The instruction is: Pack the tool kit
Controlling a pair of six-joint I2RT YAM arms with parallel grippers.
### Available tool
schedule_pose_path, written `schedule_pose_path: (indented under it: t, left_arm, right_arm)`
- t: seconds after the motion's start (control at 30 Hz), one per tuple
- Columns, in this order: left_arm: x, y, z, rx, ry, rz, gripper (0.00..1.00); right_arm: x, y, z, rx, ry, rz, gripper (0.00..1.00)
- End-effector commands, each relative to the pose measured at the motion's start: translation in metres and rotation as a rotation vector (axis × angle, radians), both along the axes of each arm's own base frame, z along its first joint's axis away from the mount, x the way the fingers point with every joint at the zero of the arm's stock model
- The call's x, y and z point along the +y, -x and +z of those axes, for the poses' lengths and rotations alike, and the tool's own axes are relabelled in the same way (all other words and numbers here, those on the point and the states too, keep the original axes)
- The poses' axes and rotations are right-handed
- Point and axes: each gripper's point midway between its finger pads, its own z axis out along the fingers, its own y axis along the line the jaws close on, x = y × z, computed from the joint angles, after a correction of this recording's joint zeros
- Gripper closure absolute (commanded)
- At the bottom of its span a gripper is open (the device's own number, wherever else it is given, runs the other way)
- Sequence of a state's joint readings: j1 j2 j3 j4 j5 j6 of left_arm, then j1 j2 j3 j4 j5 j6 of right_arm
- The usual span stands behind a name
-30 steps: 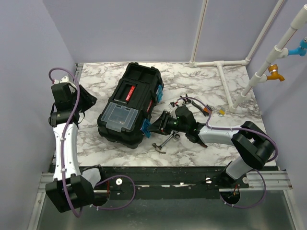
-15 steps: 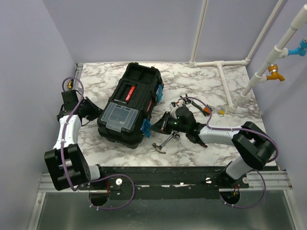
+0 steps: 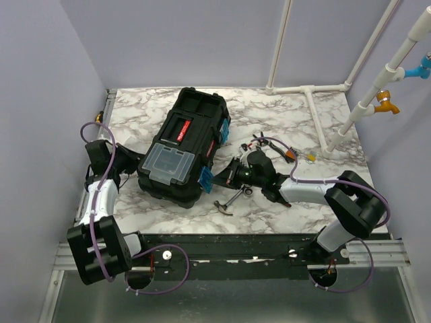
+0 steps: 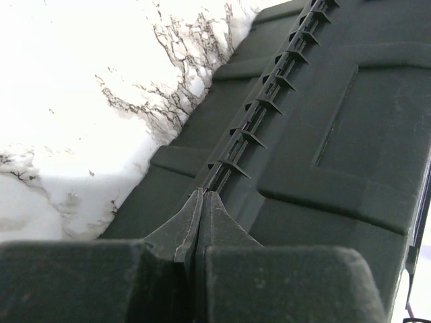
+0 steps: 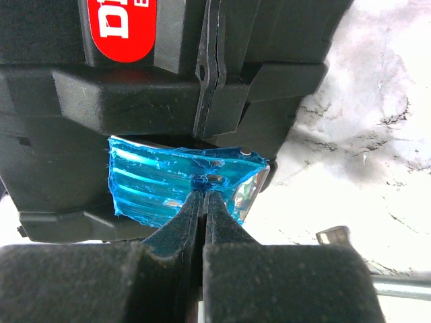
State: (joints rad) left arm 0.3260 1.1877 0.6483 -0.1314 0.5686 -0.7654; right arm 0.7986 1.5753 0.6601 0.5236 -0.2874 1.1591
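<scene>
Since a second ago, the left arm has folded lower, bringing the left gripper against the side seam of the toolbox, which lies closed, lid up, at centre left of the overhead frame. Its jaws are pressed together, holding nothing. The right gripper is likewise closed, tips at the blue-filmed latch. A hammer lies outside, at lower centre. The box looks rigid, bulky and probably heavy, with smooth plastic likely to slip, so bracing both flanks or working the latch edge seems wiser than pinching.
</scene>
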Motion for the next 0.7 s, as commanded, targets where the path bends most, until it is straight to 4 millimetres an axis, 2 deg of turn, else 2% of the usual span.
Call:
schedule_pose_path:
  t: [0.0, 0.43, 0.67]
  left_arm:
    - [-0.034, 0.036, -0.040, 0.135, 0.098, -0.072, 1.00]
    - [-0.059, 0.053, -0.061, 0.164, 0.148, -0.133, 1.00]
    - [-0.070, 0.064, -0.079, 0.202, 0.182, -0.154, 1.00]
  right_arm:
    - [0.002, -0.001, -0.014, -0.004, 0.017, 0.005, 0.99]
    - [0.028, -0.014, -0.017, -0.005, -0.031, 0.050, 0.99]
    - [0.037, -0.024, -0.019, -0.013, -0.032, 0.044, 0.99]
